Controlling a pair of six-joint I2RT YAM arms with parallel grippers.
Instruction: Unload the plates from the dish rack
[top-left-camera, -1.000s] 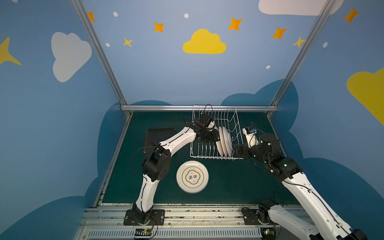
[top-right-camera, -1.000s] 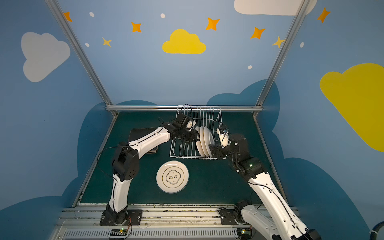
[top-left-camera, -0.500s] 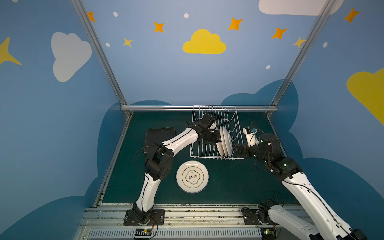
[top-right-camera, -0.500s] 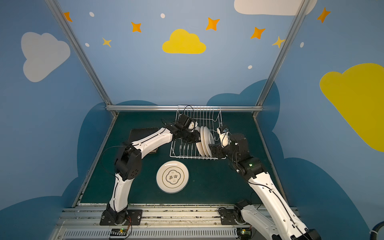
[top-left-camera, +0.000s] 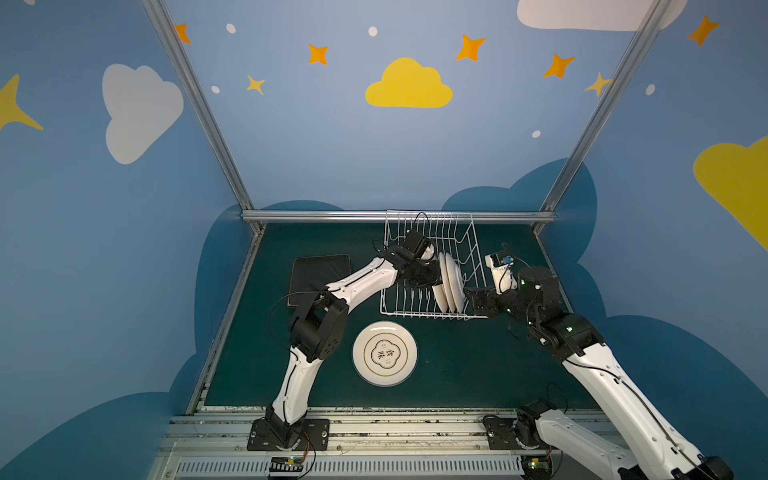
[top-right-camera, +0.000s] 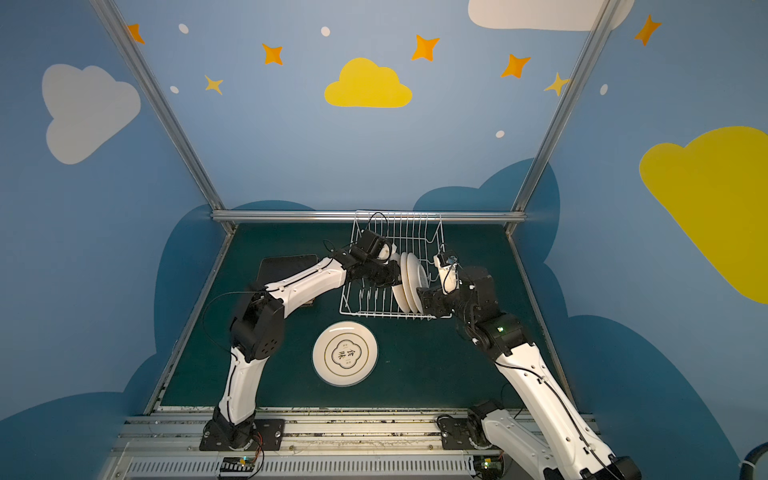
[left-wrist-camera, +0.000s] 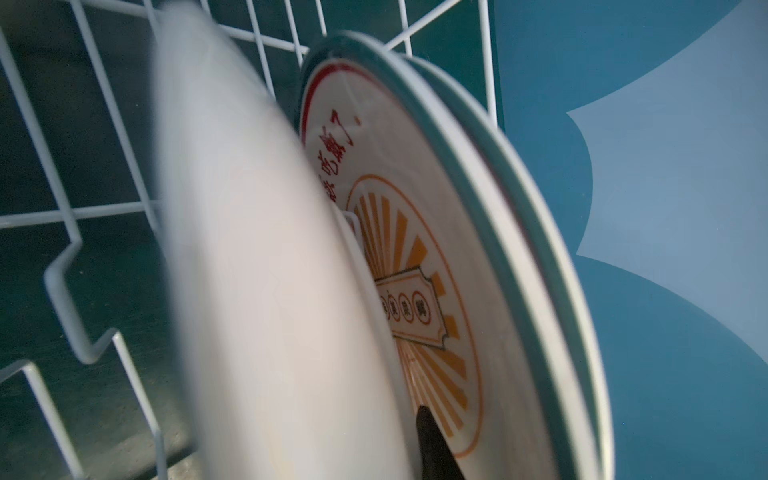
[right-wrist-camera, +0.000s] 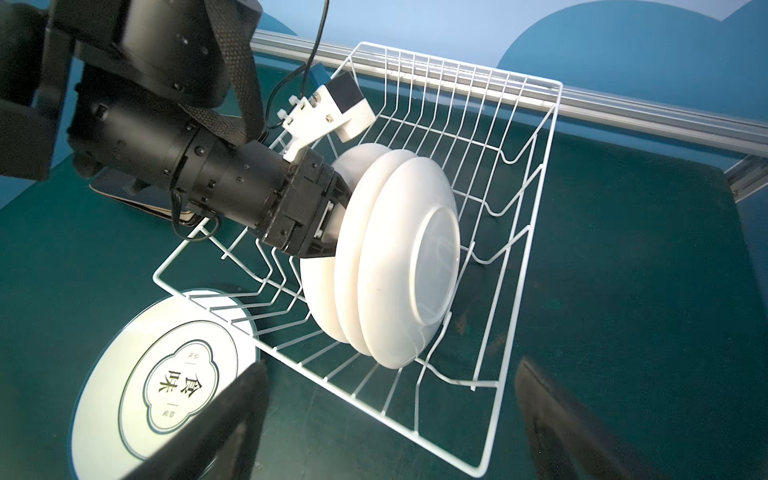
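1. Black square plate (top-left-camera: 318, 270): flat, at nine o'clock of the white wire dish rack (top-left-camera: 428, 226).
2. Round white plate with dark printed centre (top-left-camera: 384, 353): flat, at the rack's seven o'clock.
3. My left claw (top-left-camera: 434, 276): astride the rim of the leftmost of three round white racked plates (top-left-camera: 451, 282); I cannot tell if it grips.
4. My right claw (top-left-camera: 473, 299): wide, empty, at the rack's four o'clock.
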